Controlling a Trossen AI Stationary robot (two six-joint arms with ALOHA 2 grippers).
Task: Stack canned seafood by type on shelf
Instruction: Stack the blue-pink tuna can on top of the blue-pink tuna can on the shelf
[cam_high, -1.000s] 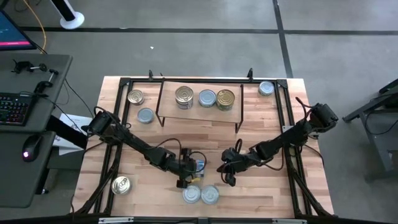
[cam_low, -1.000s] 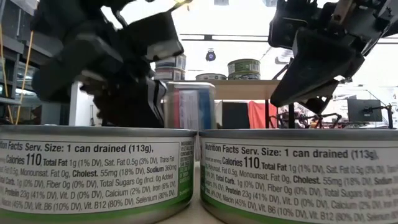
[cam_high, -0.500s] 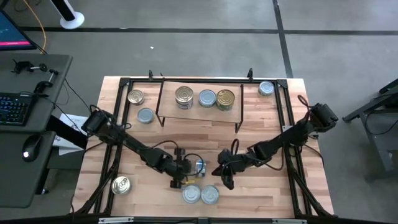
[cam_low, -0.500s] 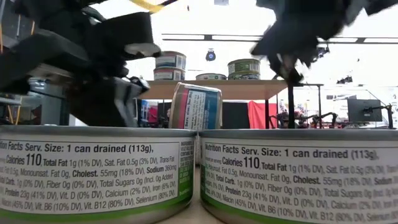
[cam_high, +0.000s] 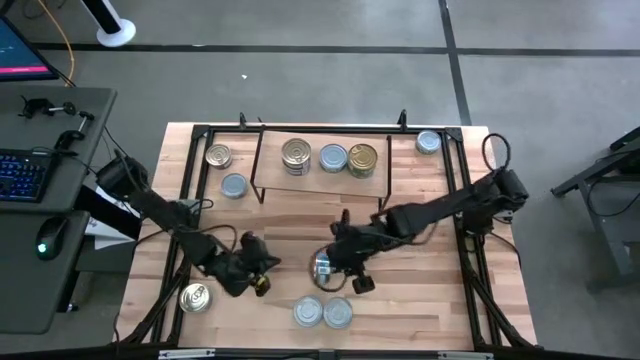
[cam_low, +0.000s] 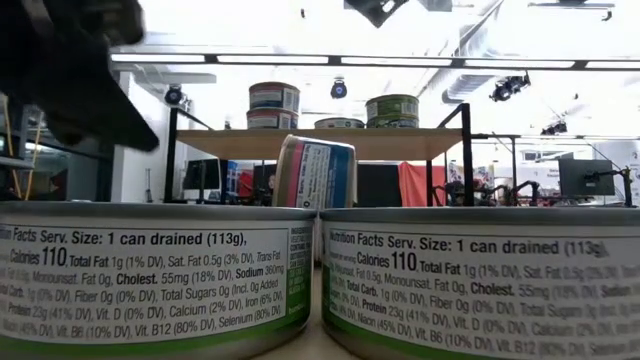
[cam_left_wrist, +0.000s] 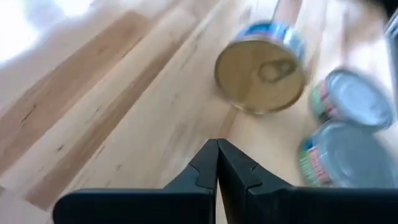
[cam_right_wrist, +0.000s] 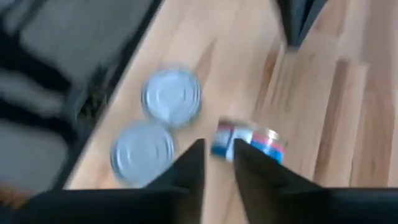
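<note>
Tilted can lies just beside right end effector, unheld.

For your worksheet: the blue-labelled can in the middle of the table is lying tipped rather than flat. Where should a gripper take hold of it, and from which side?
The blue-labelled can leans on its edge, lid facing sideways, as the low view shows. Probably best: come from above and pinch across its two flat ends, lid and base, since the curved wall could roll or slip. The right gripper is right beside it; the left gripper stands off.

Two slim, dark, jointed arms, matte black throughout, looped with thin black cables along the links; left gripper and right gripper ending in plain, tapered black fingers
</note>
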